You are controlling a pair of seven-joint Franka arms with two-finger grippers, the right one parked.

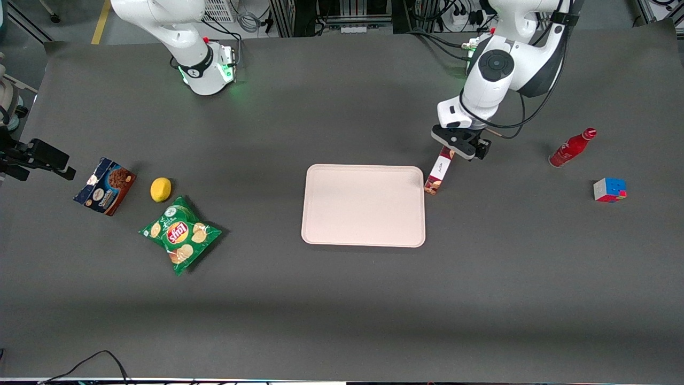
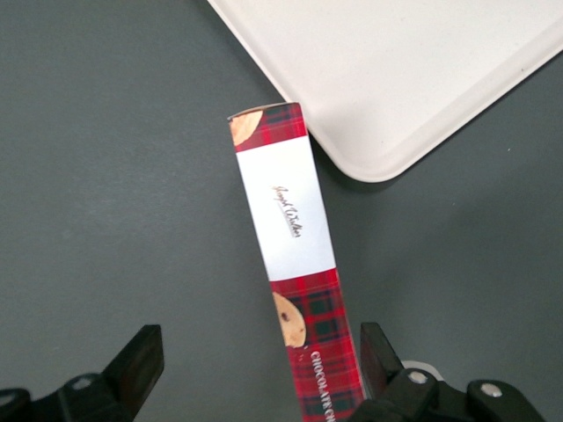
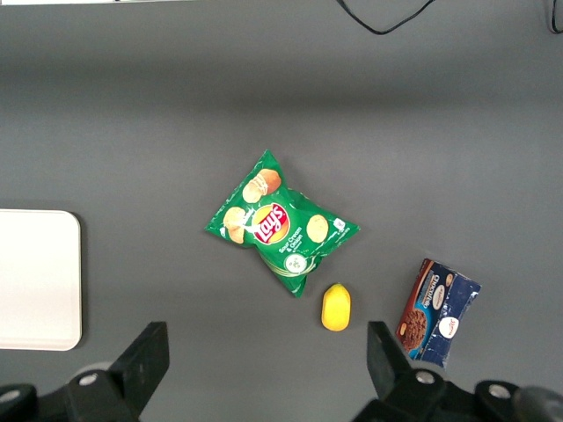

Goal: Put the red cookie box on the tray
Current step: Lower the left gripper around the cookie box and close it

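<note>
Now I see my end effector (image 2: 255, 374) spread wide over the near end of the red cookie box (image 2: 288, 255), gripping nothing; the box lies just beside the tray (image 2: 413, 79) corner.

glossy cardboard red cookie box (image 2: 295, 264), matt plastic tray (image 2: 396, 70), black tool (image 2: 255, 374) over it.

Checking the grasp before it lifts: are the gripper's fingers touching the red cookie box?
Cannot tell. In the left wrist view the gripper is open over the red cookie box; whether either finger makes contact is unclear.
</note>
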